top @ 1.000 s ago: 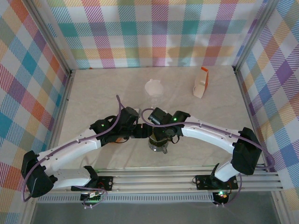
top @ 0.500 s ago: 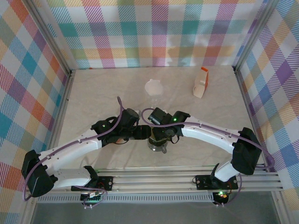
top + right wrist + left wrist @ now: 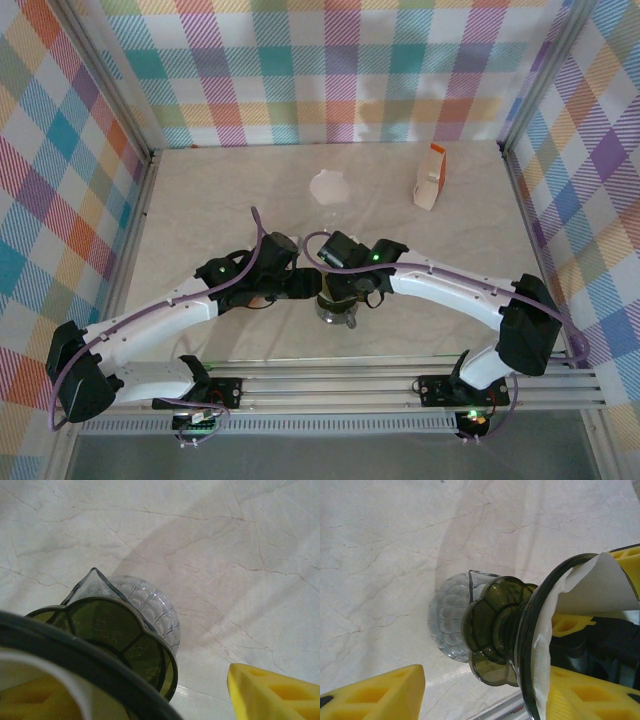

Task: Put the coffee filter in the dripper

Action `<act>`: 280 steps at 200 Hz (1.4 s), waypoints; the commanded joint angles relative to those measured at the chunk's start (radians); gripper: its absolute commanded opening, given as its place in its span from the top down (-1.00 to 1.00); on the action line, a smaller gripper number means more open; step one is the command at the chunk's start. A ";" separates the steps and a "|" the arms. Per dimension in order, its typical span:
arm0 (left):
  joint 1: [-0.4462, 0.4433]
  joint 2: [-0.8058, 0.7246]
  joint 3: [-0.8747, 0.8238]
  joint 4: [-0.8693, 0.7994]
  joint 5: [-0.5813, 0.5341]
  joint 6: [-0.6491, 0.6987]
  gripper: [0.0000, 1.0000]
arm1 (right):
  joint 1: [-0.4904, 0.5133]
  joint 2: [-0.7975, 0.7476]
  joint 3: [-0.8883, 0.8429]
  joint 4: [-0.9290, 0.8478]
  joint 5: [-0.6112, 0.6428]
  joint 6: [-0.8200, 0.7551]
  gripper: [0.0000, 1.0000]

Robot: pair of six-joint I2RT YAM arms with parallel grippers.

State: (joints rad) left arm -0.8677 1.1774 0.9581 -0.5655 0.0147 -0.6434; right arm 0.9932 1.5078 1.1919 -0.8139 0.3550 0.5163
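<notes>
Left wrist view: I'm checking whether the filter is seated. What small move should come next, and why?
Probably nudge the filter deeper into the dripper: its paper edge stands above the dark rim, creased on one side, so it looks unseated.

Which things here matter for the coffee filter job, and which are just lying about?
For the job: coffee filter, dripper, glass carafe beneath it.
Lying about: orange-and-white box, small white item farther back.

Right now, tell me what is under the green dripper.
A clear ribbed glass carafe stands under the dripper, its spout poking out past the base. The dripper's base covers the carafe's mouth, so its inside cannot be seen.
</notes>
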 commanded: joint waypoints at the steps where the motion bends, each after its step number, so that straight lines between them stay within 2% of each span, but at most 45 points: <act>1: 0.010 0.011 -0.001 -0.018 -0.003 -0.001 -0.18 | -0.003 -0.046 -0.010 0.004 0.011 0.004 -0.42; 70: 0.010 0.016 0.006 -0.023 -0.002 0.001 -0.15 | -0.007 -0.165 0.018 -0.035 0.056 -0.002 -0.48; 125: 0.009 0.022 0.008 -0.027 -0.005 0.001 -0.15 | -0.033 -0.151 -0.005 -0.082 0.099 0.030 -0.48; 174: 0.010 0.004 0.030 -0.037 -0.006 -0.001 -0.30 | -0.032 -0.199 0.007 -0.024 0.050 -0.024 -0.49; 230: 0.009 -0.007 0.047 -0.053 -0.016 0.003 -0.35 | -0.032 -0.302 0.002 -0.006 0.037 -0.018 -0.50; 280: 0.010 -0.047 0.079 -0.082 -0.024 -0.001 -0.42 | -0.032 -0.426 -0.029 0.015 0.076 0.004 -0.51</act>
State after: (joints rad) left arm -0.8677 1.1820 0.9848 -0.6106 0.0063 -0.6430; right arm 0.9668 1.1362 1.1885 -0.8230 0.4068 0.5095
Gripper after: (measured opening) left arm 0.697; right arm 0.756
